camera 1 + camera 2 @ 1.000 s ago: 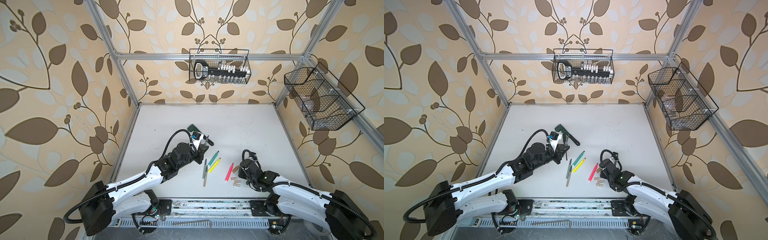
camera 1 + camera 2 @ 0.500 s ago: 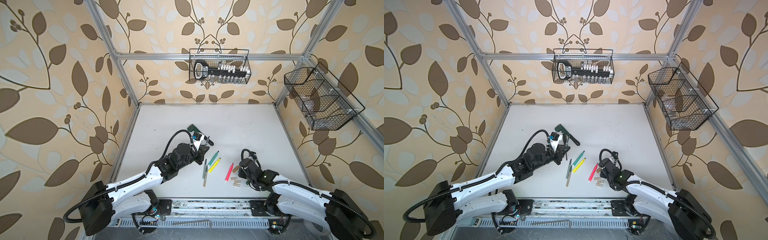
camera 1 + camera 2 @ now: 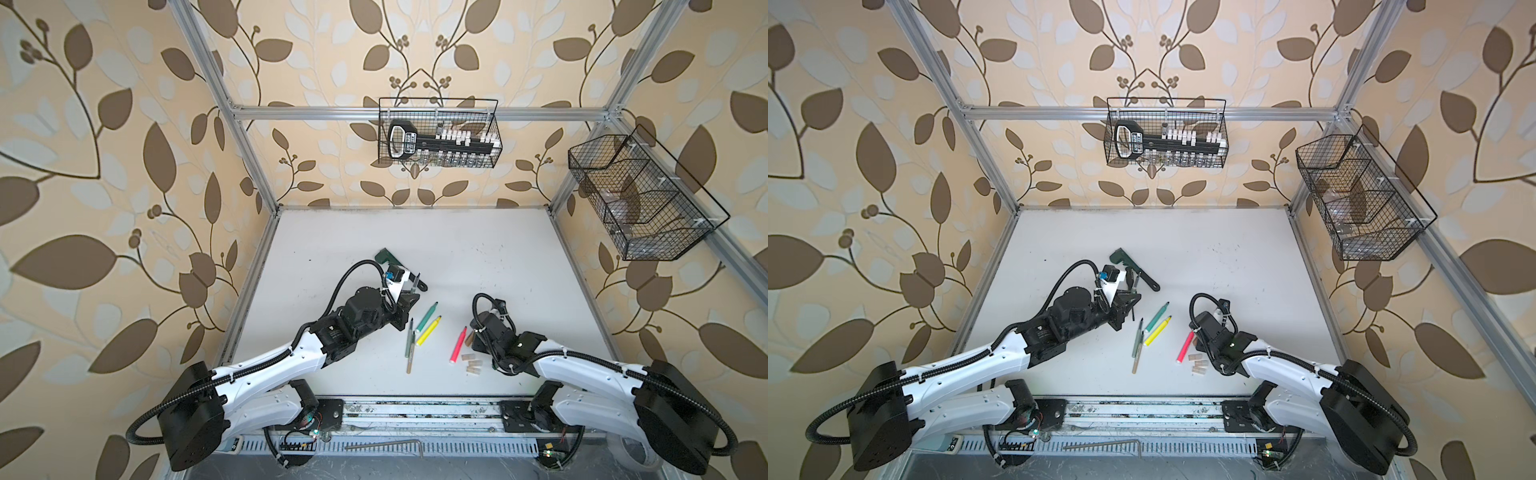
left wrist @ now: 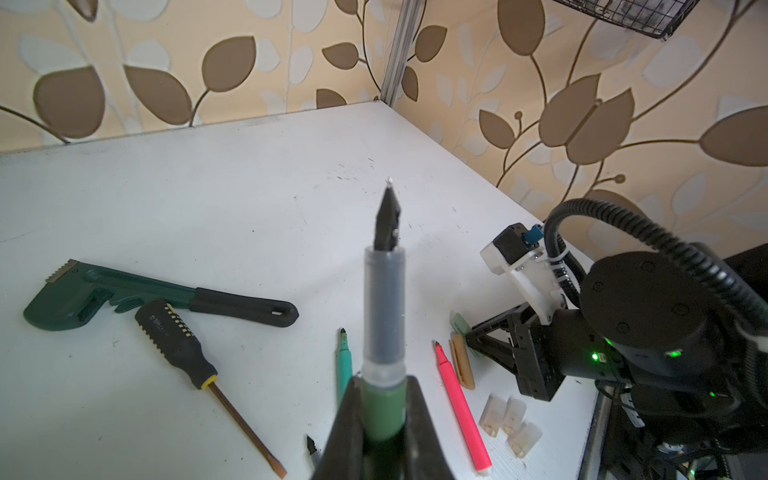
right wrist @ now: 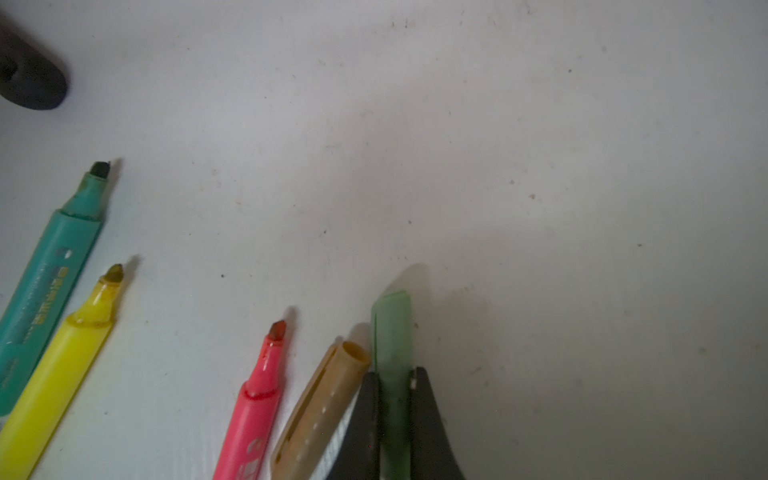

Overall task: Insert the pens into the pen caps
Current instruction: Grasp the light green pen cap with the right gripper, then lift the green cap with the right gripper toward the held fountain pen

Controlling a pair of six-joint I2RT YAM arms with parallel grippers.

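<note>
My left gripper (image 4: 383,415) is shut on a dark green pen (image 4: 384,307), bare tip pointing away; in a top view it (image 3: 409,297) hovers beside the wrench. Down at the table, my right gripper (image 5: 395,382) is shut on a green pen cap (image 5: 392,328), and its place in a top view (image 3: 473,338) is beside the pink pen (image 3: 458,345). A gold-brown cap (image 5: 324,407) lies against its finger. Teal (image 3: 428,316), yellow (image 3: 429,330), grey-green (image 3: 409,338) and gold-brown (image 3: 411,361) pens lie between the arms. Three beige caps (image 3: 471,363) sit near the front.
A dark green wrench (image 4: 124,299) and a black-handled screwdriver (image 4: 178,340) lie behind the left gripper. Two wire baskets hang on the walls, one at the back (image 3: 438,133) and one on the right (image 3: 640,199). An Allen key (image 3: 382,445) lies on the front rail.
My right gripper has closed on the green cap at the table. The left arm has held still with its pen.
</note>
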